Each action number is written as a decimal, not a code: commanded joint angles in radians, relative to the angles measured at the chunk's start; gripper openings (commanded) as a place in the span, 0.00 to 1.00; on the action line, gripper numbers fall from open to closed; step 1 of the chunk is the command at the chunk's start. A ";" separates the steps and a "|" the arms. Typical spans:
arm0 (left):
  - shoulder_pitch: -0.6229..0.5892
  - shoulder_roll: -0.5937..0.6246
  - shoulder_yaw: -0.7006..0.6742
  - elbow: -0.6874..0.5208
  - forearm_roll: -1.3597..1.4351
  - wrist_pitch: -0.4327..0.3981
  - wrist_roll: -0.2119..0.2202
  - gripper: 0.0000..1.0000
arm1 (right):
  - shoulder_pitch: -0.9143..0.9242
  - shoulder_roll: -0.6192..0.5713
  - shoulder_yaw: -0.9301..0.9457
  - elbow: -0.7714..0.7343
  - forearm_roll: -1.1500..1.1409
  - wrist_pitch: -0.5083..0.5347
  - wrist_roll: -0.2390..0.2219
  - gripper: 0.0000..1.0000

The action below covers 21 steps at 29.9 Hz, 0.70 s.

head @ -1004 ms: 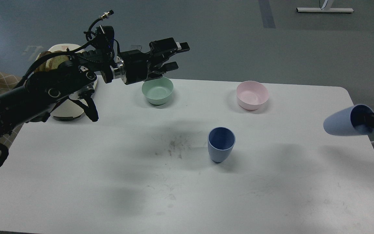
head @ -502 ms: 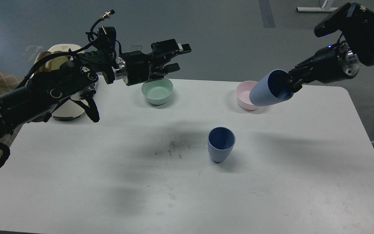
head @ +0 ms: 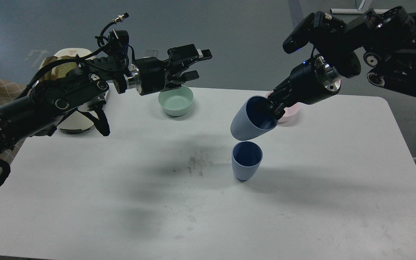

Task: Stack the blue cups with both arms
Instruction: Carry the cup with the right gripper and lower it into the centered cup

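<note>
Blue cup [head: 248, 123], tilted, rim pinched by right gripper [head: 271, 108], hangs above second cup [head: 246, 165] mid-table; left gripper [head: 191, 65] spread, empty.

white table [head: 121, 202] | mint-green bowl [head: 176, 100] | pink bowl [head: 290, 112] | cream appliance [head: 71, 124]

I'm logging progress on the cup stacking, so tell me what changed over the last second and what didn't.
The right gripper, shut on the carried blue cup, swung in from the table's right edge, leftward past the pink bowl; the tilted cup now hangs just above the standing blue cup. Nothing was grasped or released. The left gripper, open over the mint-green bowl, the standing cup and both bowls stayed put.
</note>
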 commanded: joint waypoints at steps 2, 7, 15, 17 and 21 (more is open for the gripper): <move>0.000 0.000 0.000 0.000 0.000 0.000 0.000 0.97 | 0.004 0.017 -0.029 0.005 0.000 0.000 0.000 0.00; 0.000 -0.001 -0.003 0.000 0.000 0.000 0.000 0.97 | 0.000 0.029 -0.044 0.002 0.000 0.000 0.000 0.00; 0.000 0.002 -0.008 0.000 0.000 0.001 0.000 0.97 | -0.023 0.058 -0.060 -0.030 0.000 0.000 0.000 0.00; 0.001 0.002 -0.008 -0.002 0.000 0.001 0.000 0.97 | -0.033 0.067 -0.060 -0.035 0.000 0.000 0.000 0.00; 0.000 0.002 -0.008 -0.002 0.000 0.001 0.000 0.97 | -0.038 0.074 -0.061 -0.041 0.000 0.000 0.000 0.00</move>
